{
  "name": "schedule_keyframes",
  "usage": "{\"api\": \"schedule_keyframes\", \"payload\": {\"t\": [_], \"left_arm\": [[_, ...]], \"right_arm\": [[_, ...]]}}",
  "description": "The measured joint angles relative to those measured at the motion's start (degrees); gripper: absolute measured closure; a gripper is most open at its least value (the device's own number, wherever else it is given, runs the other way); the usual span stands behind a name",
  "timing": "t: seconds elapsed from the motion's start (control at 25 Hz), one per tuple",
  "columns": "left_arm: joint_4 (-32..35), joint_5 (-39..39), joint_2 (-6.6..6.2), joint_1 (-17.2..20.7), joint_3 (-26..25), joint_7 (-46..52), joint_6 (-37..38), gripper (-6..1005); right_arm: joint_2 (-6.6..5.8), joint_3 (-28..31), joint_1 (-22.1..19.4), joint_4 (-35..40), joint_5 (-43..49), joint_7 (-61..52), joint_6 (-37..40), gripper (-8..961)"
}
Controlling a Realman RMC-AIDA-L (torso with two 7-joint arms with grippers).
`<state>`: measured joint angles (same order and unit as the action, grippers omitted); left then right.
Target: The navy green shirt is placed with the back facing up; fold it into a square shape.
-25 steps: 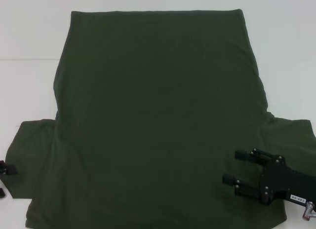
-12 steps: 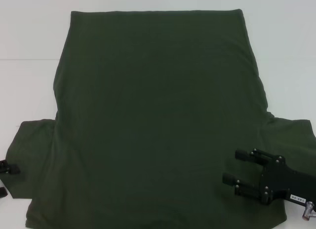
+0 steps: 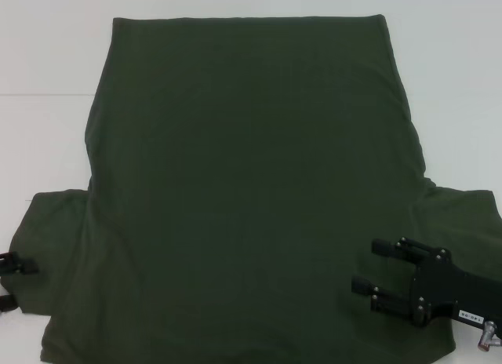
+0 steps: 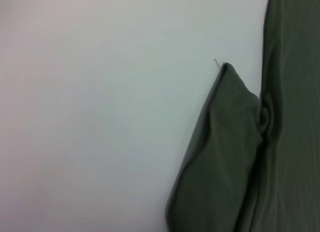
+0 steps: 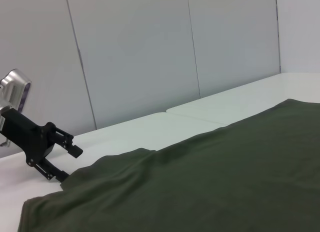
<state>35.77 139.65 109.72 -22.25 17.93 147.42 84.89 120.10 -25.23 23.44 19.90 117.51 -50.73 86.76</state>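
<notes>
The navy green shirt [image 3: 251, 183] lies spread flat on the white table, plain side up, hem far from me and sleeves near. My right gripper [image 3: 365, 265] hovers open over the shirt's near right part, just inside the right sleeve [image 3: 463, 215], fingers pointing left. My left gripper [image 3: 16, 284] shows only its fingertips at the outer edge of the left sleeve [image 3: 51, 238]. The right wrist view shows the left gripper [image 5: 67, 163] open, its lower finger at the sleeve's edge. The left wrist view shows the sleeve [image 4: 220, 157] and the shirt's side.
White table [image 3: 47, 66] surrounds the shirt on the left, right and far sides. A seam in the tabletop [image 3: 39, 94] runs across behind the shirt. Grey wall panels [image 5: 135, 52] stand beyond the table's left side.
The left gripper's fingertips have come a little farther in toward the left sleeve. The right gripper has stayed in place over the shirt. The shirt has not moved.
</notes>
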Motion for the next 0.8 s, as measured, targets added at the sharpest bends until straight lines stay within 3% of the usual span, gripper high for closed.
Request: {"api": "schedule_keyframes", "payload": {"t": [0.8], "left_arm": [[-2.73, -0.06, 0.54, -3.21, 1.67, 0.02, -3.3, 195]], "right_arm": [[0.04, 0.0, 0.02, -0.03, 0.0, 0.18, 0.0, 178]]}}
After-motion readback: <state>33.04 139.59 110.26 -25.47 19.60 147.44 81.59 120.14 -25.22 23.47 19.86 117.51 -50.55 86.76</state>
